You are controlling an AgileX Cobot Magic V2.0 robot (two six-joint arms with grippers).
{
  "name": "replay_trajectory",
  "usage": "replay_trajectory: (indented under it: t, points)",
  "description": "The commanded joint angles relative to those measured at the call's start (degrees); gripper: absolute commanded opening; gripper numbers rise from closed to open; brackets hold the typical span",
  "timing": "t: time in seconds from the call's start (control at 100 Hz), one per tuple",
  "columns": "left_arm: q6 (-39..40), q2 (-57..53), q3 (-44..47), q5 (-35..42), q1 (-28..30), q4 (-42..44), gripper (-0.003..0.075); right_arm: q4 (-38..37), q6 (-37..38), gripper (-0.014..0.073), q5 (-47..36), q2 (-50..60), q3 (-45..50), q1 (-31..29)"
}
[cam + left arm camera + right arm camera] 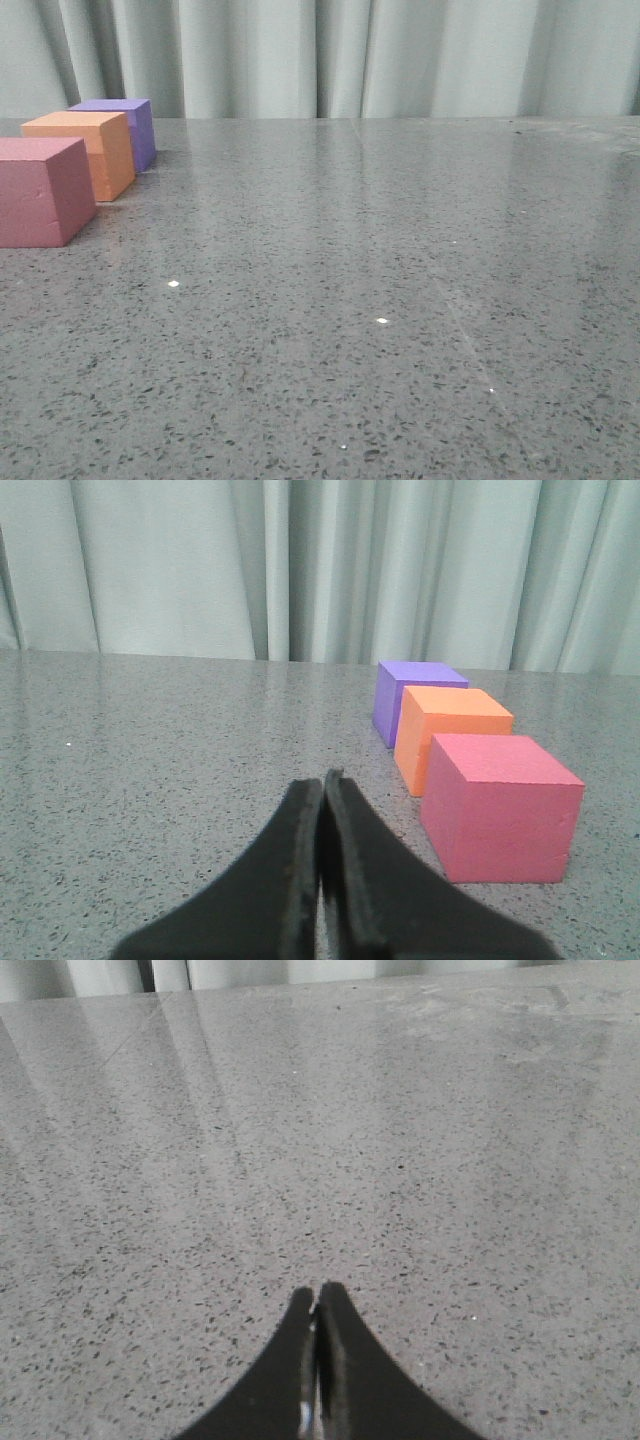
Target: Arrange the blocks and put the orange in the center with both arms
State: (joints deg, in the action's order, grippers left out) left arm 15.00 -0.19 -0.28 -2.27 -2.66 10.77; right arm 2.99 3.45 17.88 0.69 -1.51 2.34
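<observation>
Now orange cube [80, 150] sits between pink cube [40, 190]; purple cube [125, 125].

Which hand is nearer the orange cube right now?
Left. The left hand has the orange cube just ahead; the right hand sees only bare table.

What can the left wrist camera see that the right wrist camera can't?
Only the left wrist view shows the three blocks in a row: the purple block, the orange block in the middle, and the pink block. It also shows the shut left gripper and most of the curtain.

Only the right wrist view shows the shut right gripper, holding nothing, over bare table.

Both show the same grey speckled table.
</observation>
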Motion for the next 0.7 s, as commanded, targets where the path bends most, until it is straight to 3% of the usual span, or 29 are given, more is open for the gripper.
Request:
replay_trajectory:
  t: [0.0, 0.17, 0.69]
  points:
    - [0.0, -1.9, 3.1, 4.6, 0.1, -0.3, -0.0019, -0.7, -0.7, -0.0068, -7.8, 1.4, -0.4, -0.1]
    - [0.0, -1.9, 3.1, 4.6, 0.1, -0.3, -0.0019, -0.8, -0.7, -0.0068, -11.6, 1.4, 2.3, -0.1]
    - [0.0, -1.9, 3.1, 4.6, 0.1, -0.3, -0.0019, -1.0, -0.7, -0.0068, -11.3, 1.4, 2.3, -0.1]
